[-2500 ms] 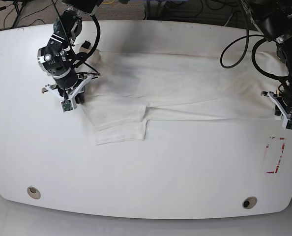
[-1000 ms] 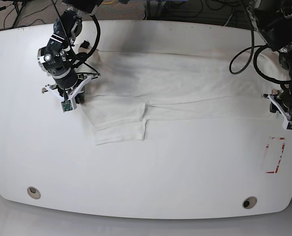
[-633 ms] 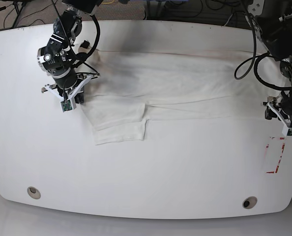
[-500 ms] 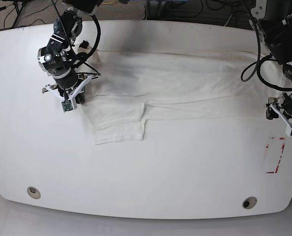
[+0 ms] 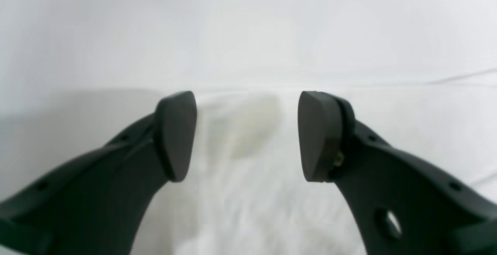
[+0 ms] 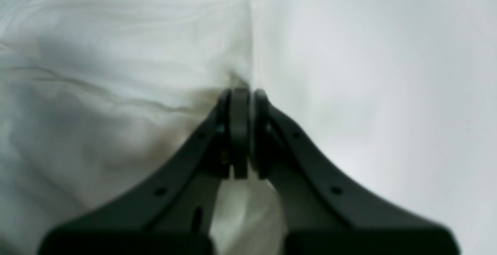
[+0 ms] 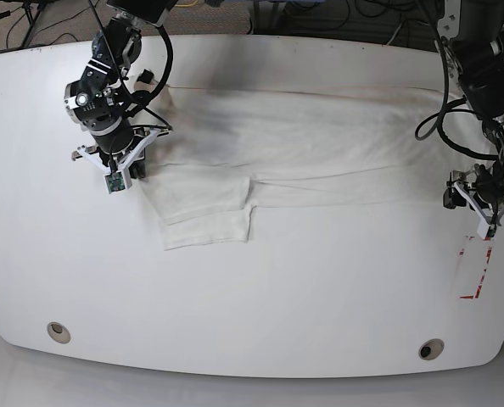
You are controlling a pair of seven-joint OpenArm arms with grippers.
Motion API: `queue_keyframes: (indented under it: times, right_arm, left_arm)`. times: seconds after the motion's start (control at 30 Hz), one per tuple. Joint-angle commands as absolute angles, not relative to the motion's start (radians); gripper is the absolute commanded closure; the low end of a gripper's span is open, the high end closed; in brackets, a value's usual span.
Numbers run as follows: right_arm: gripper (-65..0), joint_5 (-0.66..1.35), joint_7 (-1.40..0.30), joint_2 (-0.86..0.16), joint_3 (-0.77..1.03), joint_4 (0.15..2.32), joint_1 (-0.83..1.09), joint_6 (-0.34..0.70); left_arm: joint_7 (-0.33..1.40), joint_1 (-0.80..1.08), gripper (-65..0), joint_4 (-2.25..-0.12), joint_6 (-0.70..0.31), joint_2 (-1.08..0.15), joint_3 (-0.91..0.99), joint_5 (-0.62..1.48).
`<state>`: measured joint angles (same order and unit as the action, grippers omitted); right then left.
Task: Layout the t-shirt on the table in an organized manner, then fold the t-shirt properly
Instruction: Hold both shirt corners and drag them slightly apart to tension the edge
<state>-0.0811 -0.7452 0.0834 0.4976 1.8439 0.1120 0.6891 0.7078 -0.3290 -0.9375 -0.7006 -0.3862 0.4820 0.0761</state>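
- The t-shirt (image 7: pixel 294 148) lies stretched across the far half of the table (image 7: pixel 260 297), a long white band running from about 9 o'clock to 3 o'clock in the base view, with one folded sleeve (image 7: pixel 205 216) hanging toward 7 o'clock
- No print shows on the cloth; only plain white fabric with soft creases faces up
- The right gripper (image 7: pixel 137 170), at 10 o'clock in the base view, sits at the shirt's end nearest that side; its wrist view shows the jaws pressed together with the edge of the fabric (image 6: pixel 128 72) pinched between the pads (image 6: pixel 239 130), bare tabletop to the 3 o'clock side of them
- The left gripper (image 7: pixel 471 197), at 3 o'clock in the base view, stands at the opposite end of the shirt, by the cloth's edge
- Its wrist view shows the two dark fingertips (image 5: pixel 176 134) spread wide apart, with nothing between them; white fabric (image 5: pixel 248 177) lies just below the gap, and the pictures do not show whether the tips touch it
- A red-and-white tape rectangle (image 7: pixel 475 270) marks the table at 4 o'clock, just beside the left gripper
- Two round metal grommets (image 7: pixel 58 331) sit near the front edge, at 7 and 5 o'clock
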Motion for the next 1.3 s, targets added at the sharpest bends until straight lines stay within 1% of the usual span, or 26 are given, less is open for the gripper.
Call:
queue_keyframes:
  times: [0.0, 0.23, 0.63, 0.8, 1.07, 1.2, 1.27]
  right_arm:
    - [0.0, -0.070, -0.728, 0.077, 0.498, 1.860, 0.099, 0.690]
    - [0.0, -0.070, -0.728, 0.077, 0.501, 1.860, 0.099, 0.690]
    - [0.0, -0.070, -0.728, 0.077, 0.501, 1.860, 0.101, 0.690]
    - [0.0, -0.070, -0.728, 0.077, 0.499, 1.860, 0.101, 0.690]
    - [0.0, -0.070, -0.728, 0.077, 0.501, 1.860, 0.101, 0.690]
    - [0.0, -0.070, -0.728, 0.077, 0.501, 1.860, 0.101, 0.690]
    - [0.0, -0.068, -0.728, 0.077, 0.501, 1.860, 0.101, 0.690]
  left_arm:
    - [0.687, -0.354, -39.2, -0.924, -0.698, -0.417, 0.486, 0.084]
    - [0.685, -0.352, -39.2, -0.918, -0.698, -0.421, 0.487, 0.082]
    - [0.680, -0.352, -39.2, -0.914, -0.698, -0.490, 0.490, 0.087]
    - [0.644, -0.352, -39.2, -0.912, -0.698, -0.492, 0.490, 0.084]
    - [0.642, -0.352, -39.2, -0.908, -0.698, -0.490, 0.484, 0.079]
    - [0.631, -0.358, -39.2, -0.843, -0.698, -0.492, 0.483, 0.081]
    - [0.607, -0.392, -39.2, -0.789, -0.698, -0.492, 0.483, 0.079]
